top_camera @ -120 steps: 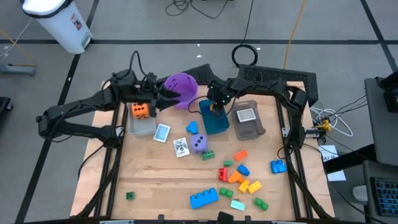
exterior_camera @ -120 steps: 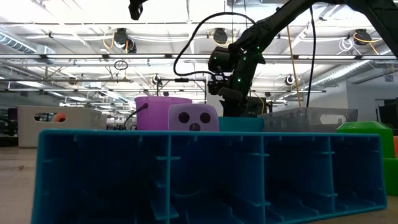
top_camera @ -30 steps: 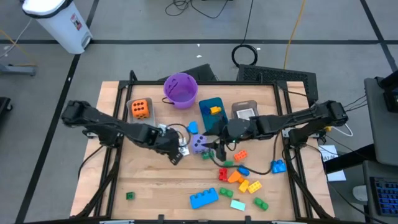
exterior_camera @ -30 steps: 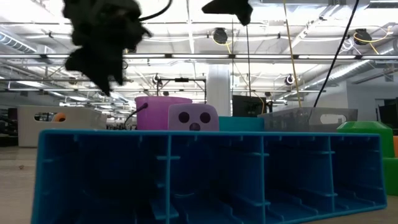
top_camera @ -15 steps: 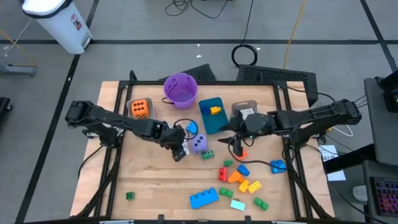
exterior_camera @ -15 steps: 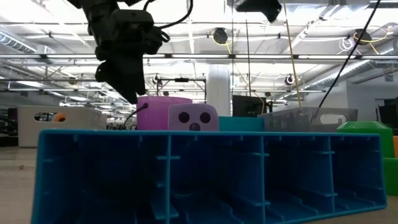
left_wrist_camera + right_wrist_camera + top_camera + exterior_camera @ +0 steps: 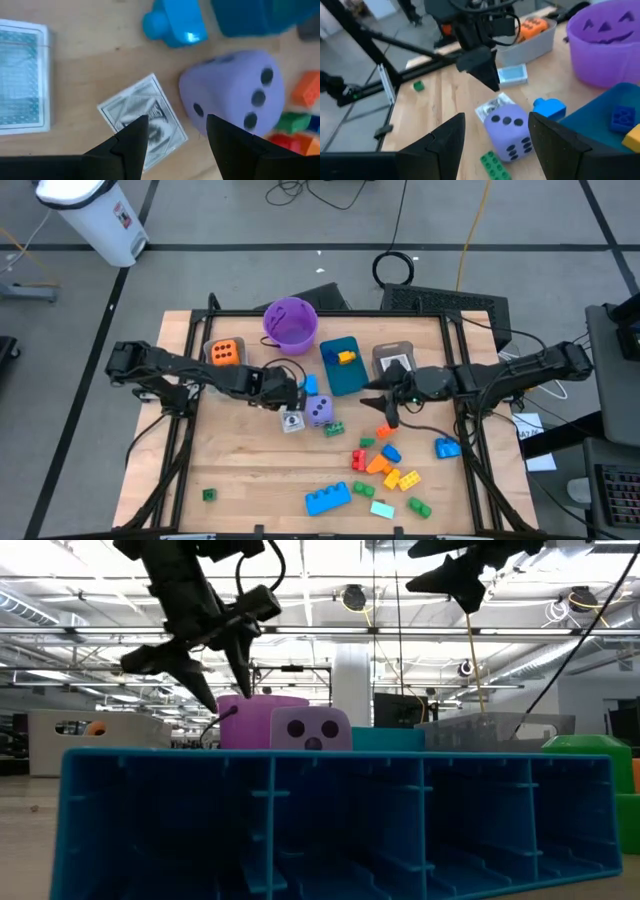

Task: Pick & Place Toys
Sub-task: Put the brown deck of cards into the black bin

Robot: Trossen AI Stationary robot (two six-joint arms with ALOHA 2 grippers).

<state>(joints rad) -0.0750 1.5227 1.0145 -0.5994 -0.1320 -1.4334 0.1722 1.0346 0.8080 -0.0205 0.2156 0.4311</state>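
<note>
My left gripper [image 7: 290, 396] is open and hangs just above a small black-and-white picture card [image 7: 142, 122] that lies flat on the table. One finger is over the card and the other is beside the purple dotted die [image 7: 235, 95]. A blue brick [image 7: 175, 25] and a teal-backed card [image 7: 20, 80] lie close by. The right wrist view shows a gap between the left gripper [image 7: 481, 67] and the card [image 7: 492, 105]. My right gripper [image 7: 385, 410] is open and empty. It is raised over the table right of the die [image 7: 319, 410], near an orange brick [image 7: 385, 430].
A clear bin holding an orange die [image 7: 226, 353], a purple bucket [image 7: 291, 323], a teal bin [image 7: 342, 364] and a grey bin [image 7: 395, 360] stand along the far side. Loose bricks [image 7: 385, 465] lie near right, with a large blue brick [image 7: 328, 498] and a green brick [image 7: 209, 495] by the near edge.
My left gripper has come down and toward the near edge, and the card now shows on the table beside the die. My right gripper has risen and gone toward the table's near edge. The toys have stayed in place.
</note>
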